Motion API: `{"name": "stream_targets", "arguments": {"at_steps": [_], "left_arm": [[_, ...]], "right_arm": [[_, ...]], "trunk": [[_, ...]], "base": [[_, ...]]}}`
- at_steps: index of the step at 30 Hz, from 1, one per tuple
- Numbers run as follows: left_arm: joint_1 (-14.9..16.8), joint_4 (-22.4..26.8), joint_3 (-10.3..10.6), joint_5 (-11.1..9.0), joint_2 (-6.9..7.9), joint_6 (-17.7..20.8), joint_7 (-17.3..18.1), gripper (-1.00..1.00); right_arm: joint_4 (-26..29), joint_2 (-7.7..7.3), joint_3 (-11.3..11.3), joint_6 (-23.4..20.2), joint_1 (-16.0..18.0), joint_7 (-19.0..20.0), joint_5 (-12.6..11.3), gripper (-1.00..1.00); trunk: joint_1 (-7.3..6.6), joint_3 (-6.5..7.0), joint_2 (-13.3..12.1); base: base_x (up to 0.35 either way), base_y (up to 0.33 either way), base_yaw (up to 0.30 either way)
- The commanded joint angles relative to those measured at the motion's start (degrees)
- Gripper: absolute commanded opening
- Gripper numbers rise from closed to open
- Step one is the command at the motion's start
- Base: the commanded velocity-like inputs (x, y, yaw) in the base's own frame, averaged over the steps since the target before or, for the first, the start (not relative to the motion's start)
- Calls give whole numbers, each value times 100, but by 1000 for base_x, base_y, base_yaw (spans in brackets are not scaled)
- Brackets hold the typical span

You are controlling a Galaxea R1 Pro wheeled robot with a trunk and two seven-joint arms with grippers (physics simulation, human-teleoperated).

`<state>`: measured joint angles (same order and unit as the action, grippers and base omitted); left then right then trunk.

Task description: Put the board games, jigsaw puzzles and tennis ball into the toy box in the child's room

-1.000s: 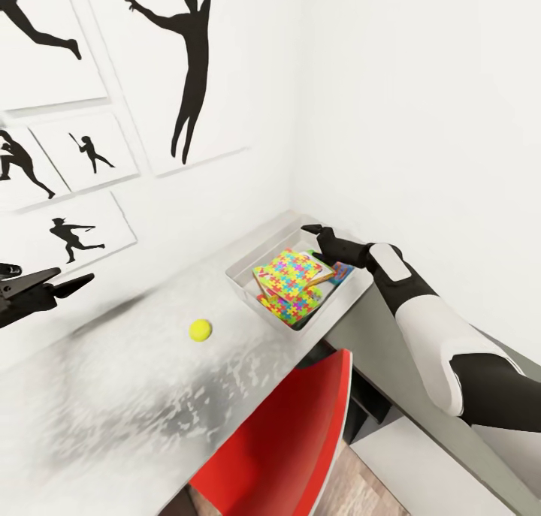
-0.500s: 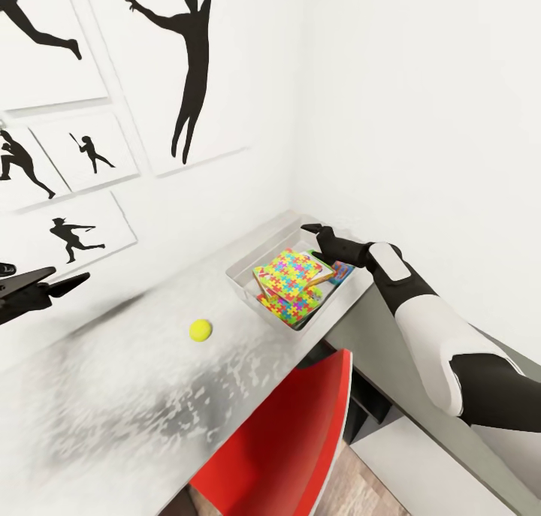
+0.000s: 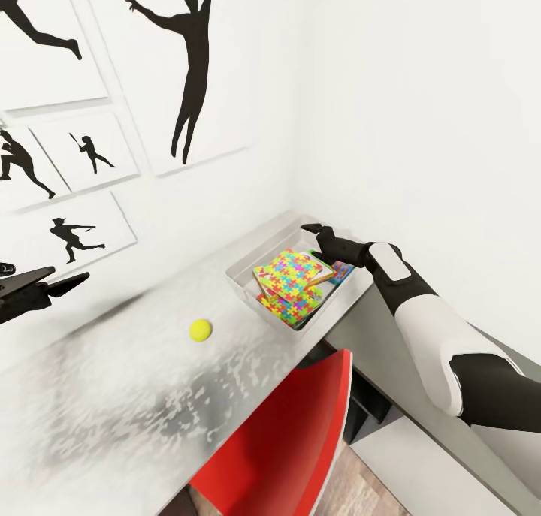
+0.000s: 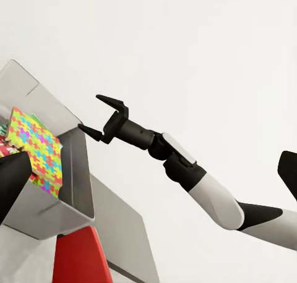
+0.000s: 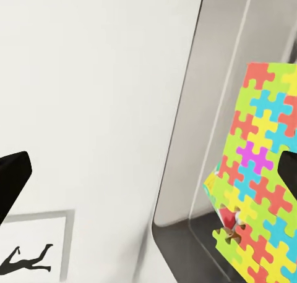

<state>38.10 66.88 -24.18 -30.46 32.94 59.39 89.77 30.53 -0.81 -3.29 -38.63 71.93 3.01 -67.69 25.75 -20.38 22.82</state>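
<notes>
One toy is lying outside the toy box [image 3: 242,277] as far as I can see: the tennis ball [image 3: 200,330], sitting alone on the light desk [image 3: 113,396], a little way short of the bin's near wall. The box itself is standing at the desk's far corner, against the wall, and it is already holding a heap. Two jigsaw puzzles [image 3: 289,272] are lying tilted on top, one overlapping the other, and the edges of printed game boxes [image 3: 342,271] are peeking out beneath them; I cannot count from here how many board games are under there.

The right gripper [image 3: 316,243] is hovering over the far side of the box with its fingers spread and nothing between them; it looks to be done with its load. The left gripper [image 3: 43,283] is hanging well off to the side, above the desk and well apart from the ball, its fingers also parted and empty.

So I am judging the job nearly finished: the puzzles are in, some games are in, and the ball is waiting to be fetched, likely by the left arm, which is nearer.
</notes>
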Motion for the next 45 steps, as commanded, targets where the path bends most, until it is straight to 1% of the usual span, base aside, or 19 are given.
{"name": "stream_targets", "arguments": {"at_steps": [1,16,19,23,26,31,39,45], "left_arm": [[4,0,1,5,1,61,23,100],[4,0,1,8,1,61,23,100],[4,0,2,16,0,61,23,100],[4,0,1,16,0,61,23,100],[4,0,-15,20,1,61,23,100],[4,0,-36,18,1,61,23,100],[4,0,-94,25,1,61,23,100],[4,0,-103,16,1,61,23,100]], "right_arm": [[-3,-7,-25,-4,5,32,19,100],[-3,1,-31,-4,5,26,19,100],[-3,11,-57,-2,5,25,19,100],[-3,57,-213,5,5,21,22,100],[-3,79,-269,66,5,17,20,100],[-3,89,-312,168,5,16,19,100],[-3,98,-328,202,5,15,19,100],[-3,102,-335,206,5,15,19,100]], "trunk": [[3,-10,10],[3,-5,10],[3,7,10],[3,29,10],[3,47,10],[3,67,10],[3,77,10],[3,109,10]], "base": [[0,0,0],[-29,18,14],[-68,91,165],[-40,30,213],[-117,8,230],[-85,2,192],[-15,0,65],[-72,22,170]]}}
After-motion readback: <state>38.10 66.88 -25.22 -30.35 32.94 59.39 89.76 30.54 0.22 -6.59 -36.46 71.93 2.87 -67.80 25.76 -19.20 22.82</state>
